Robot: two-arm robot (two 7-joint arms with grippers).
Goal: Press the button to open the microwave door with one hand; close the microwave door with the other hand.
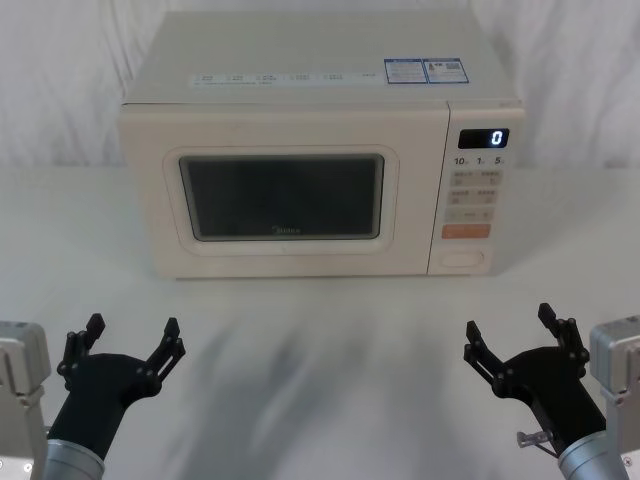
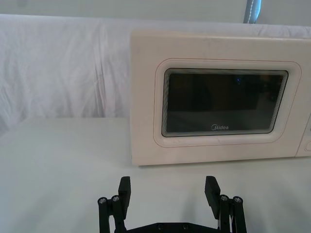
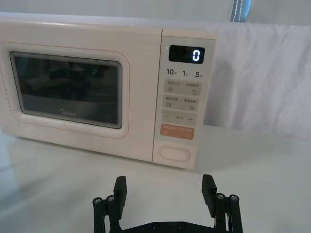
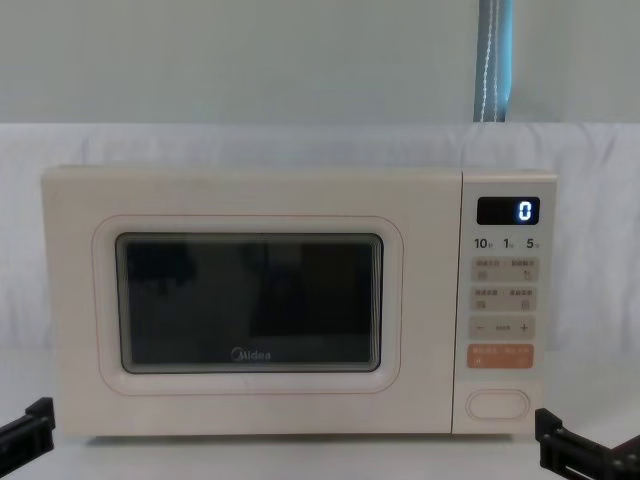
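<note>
A cream microwave stands at the back of the white table, its display showing "0". Its door with the dark window is shut flush with the front. The wide pill-shaped button sits at the bottom of the control panel, under the orange key. My left gripper hovers open near the table's front left, well short of the door. My right gripper is open at the front right, facing the panel from a distance.
A white cloth covers the table and hangs behind the microwave. Bare tabletop lies between the two grippers and the oven front. A blue-grey strap hangs on the wall behind.
</note>
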